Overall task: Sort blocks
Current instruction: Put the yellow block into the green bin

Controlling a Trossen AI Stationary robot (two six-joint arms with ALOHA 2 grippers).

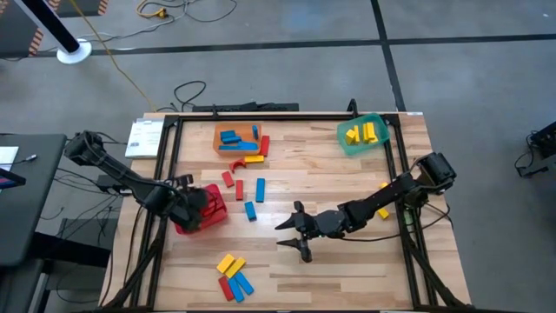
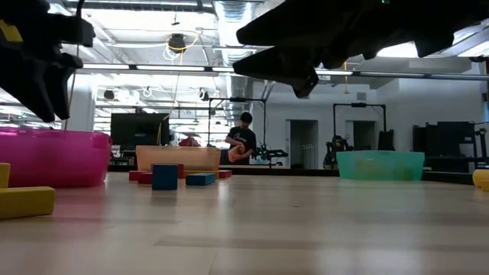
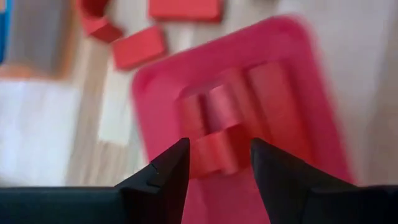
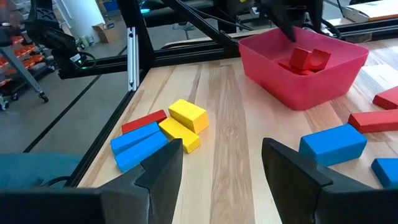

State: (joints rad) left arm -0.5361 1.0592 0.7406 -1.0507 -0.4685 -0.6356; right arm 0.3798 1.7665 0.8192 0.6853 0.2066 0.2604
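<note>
My left gripper (image 3: 219,152) hangs open over the red bin (image 1: 211,211), fingers pointing down; several red blocks (image 3: 249,99) lie in the bin beneath it. From the right wrist view, that gripper (image 4: 291,28) stands just above the bin's red blocks (image 4: 308,59). My right gripper (image 1: 287,235) is open and nearly level above the table's middle, with nothing between its fingers (image 4: 221,155). Loose red and blue blocks (image 1: 248,189) lie flat on the table between the bins. A cluster of yellow, red and blue blocks (image 1: 233,276) lies near the front edge.
The orange bin (image 1: 219,149) at the far side holds blue blocks; red and yellow blocks (image 1: 254,157) lie at its near rim. The green bin (image 1: 347,143) at the far right holds yellow blocks. A yellow block (image 1: 382,211) lies beside the right arm. A black frame (image 1: 174,148) borders the table.
</note>
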